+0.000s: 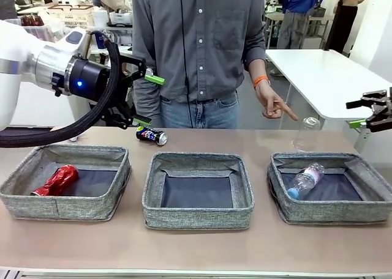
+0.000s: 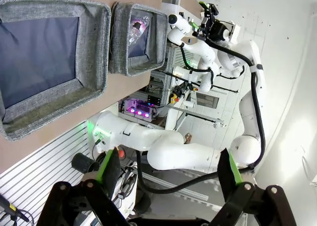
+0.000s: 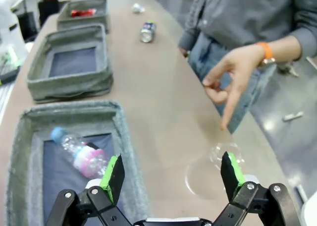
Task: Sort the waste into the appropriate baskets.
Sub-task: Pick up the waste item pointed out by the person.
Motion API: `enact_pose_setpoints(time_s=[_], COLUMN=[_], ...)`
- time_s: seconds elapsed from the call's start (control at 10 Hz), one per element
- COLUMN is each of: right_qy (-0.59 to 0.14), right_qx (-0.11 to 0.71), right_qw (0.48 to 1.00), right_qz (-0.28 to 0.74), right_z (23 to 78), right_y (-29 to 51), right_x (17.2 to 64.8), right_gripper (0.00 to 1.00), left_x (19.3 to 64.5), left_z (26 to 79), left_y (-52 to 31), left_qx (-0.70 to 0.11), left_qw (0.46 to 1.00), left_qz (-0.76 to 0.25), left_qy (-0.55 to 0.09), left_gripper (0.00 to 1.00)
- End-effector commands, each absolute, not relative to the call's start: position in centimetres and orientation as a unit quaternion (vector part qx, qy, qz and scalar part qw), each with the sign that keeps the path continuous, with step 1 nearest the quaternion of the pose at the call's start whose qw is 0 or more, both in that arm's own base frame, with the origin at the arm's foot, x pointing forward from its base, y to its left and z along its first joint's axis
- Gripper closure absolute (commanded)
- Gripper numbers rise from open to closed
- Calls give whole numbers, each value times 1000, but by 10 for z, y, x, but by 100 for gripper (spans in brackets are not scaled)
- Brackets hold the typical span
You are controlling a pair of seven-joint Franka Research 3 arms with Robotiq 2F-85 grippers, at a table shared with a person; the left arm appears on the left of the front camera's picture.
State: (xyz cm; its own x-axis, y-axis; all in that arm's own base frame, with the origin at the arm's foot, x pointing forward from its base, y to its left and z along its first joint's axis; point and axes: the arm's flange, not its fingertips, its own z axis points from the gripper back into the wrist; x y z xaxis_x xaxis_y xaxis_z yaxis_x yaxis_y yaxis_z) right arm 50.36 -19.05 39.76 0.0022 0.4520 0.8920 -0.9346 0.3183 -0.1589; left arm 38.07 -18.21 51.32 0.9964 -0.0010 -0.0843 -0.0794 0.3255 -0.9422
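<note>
Grabbing the cup (image 1: 308, 134) standing near the desk's far right edge, behind the right basket (image 1: 331, 158), the right gripper (image 1: 360, 112), jaws apart, should straddle it squarely and close gently, since thin plastic may buckle or tip.

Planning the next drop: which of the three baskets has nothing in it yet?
The middle basket: its dark floor is bare. The left basket holds the red can, and the right basket holds a clear bottle.

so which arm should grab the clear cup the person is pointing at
Right, likely: the right tool, open, faces the clear cup; the left tool hangs far off, near the dark can.
</note>
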Motion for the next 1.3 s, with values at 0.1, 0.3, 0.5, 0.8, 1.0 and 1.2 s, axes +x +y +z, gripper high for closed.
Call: enact_pose_setpoints(time_s=[0.1,0.3,0.5,0.8,1.0,1.2], right_qy=[-483,-471,-469,-453,-446,-445], right_qx=[253,263,274,292,297,296], right_qw=[679,682,686,692,702,709], right_qz=[492,494,485,479,469,459], right_z=[380,362,343,316,302,293], right_y=[-217,-224,-225,-213,-197,-185], right_x=[547,566,584,604,622,635], right_gripper=[0,0,0,0,0,0], left_x=[380,380,380,380,380,380], left_z=[514,514,514,514,514,514], left_y=[-183,-183,-183,-183,-183,-183], left_qx=[-577,-577,-577,-577,-577,-577], left_qw=[816,816,816,816,816,816], left_qz=[22,22,22,22,22,22], left_qy=[34,34,34,34,34,34], left_gripper=[0,0,0,0,0,0])
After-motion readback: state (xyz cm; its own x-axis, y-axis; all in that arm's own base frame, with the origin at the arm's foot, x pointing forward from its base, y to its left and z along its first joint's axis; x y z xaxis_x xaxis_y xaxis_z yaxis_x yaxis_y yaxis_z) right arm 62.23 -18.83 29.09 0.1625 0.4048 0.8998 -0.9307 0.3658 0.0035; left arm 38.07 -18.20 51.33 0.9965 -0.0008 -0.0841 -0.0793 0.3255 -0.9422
